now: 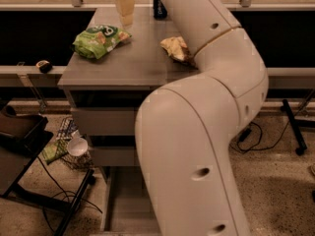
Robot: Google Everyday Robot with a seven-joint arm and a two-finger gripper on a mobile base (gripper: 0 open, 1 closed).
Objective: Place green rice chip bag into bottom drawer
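Observation:
The green rice chip bag (pixel 100 40) lies on the left part of the grey cabinet top (pixel 133 65), crinkly with a white logo. My gripper (pixel 126 9) hangs at the top edge of the view, over the back of the cabinet top, just behind and to the right of the bag and not touching it. My big white arm (pixel 197 132) crosses the middle of the view. The bottom drawer (pixel 122 200) is pulled out near the floor; only its left part shows, the rest is hidden behind the arm.
A brown-and-yellow chip bag (pixel 175 48) lies right of centre, partly behind the arm. A dark can (pixel 158 6) stands at the back. A white cup (pixel 78 146) in a wire basket and a black stand (pixel 29 151) sit on the floor at left. Cables (pixel 256 136) lie at right.

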